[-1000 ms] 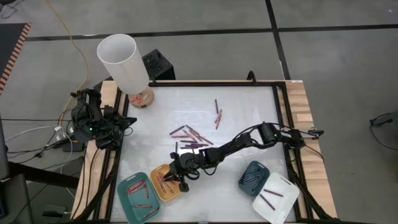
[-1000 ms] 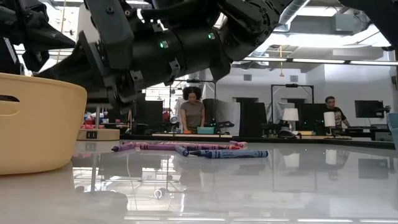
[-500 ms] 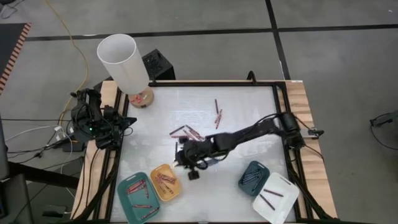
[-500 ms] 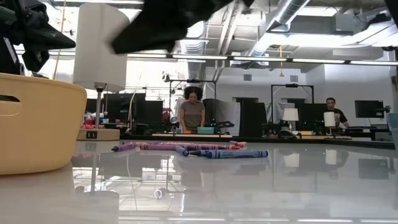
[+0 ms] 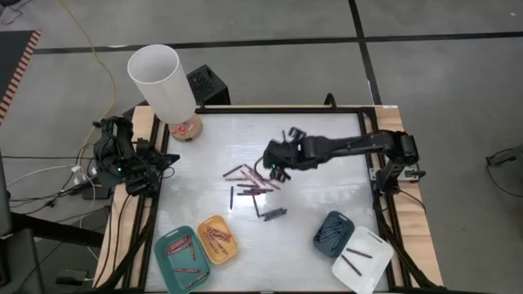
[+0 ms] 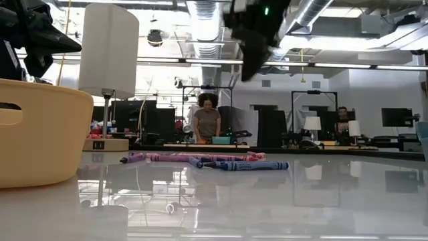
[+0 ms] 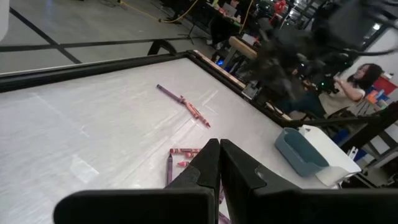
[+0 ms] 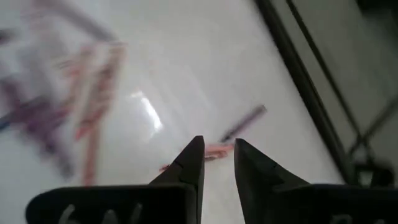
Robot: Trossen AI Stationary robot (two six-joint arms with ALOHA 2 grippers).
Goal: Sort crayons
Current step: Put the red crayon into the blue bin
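Note:
Several crayons (image 5: 249, 181) lie loose in a heap on the white table's middle; they show as a low row in the low view (image 6: 200, 161). Three more (image 8: 208, 152) lie farther back, under my right gripper. My right gripper (image 5: 273, 163) hangs above the table just behind the heap, its fingers a little apart and empty (image 8: 217, 152). My left gripper (image 7: 219, 149) is shut and empty, with its arm (image 5: 122, 159) parked off the table's left edge. Sorted crayons lie in the teal tray (image 5: 167, 263), yellow tray (image 5: 231, 249), dark-blue tray (image 5: 343, 219) and white tray (image 5: 377, 255).
A tall white cylinder (image 5: 159, 82) on a round wooden base stands at the far left corner. The four trays sit along the near edge, two at the left and two at the right. A black frame (image 5: 364, 163) borders the table. People sit in the room beyond (image 6: 207, 124).
My right gripper has left the yellow tray at the near left and swung toward the far edge and the right, rising, and now hangs over the loose crayons at the table's middle. The crayons on the table have not moved.

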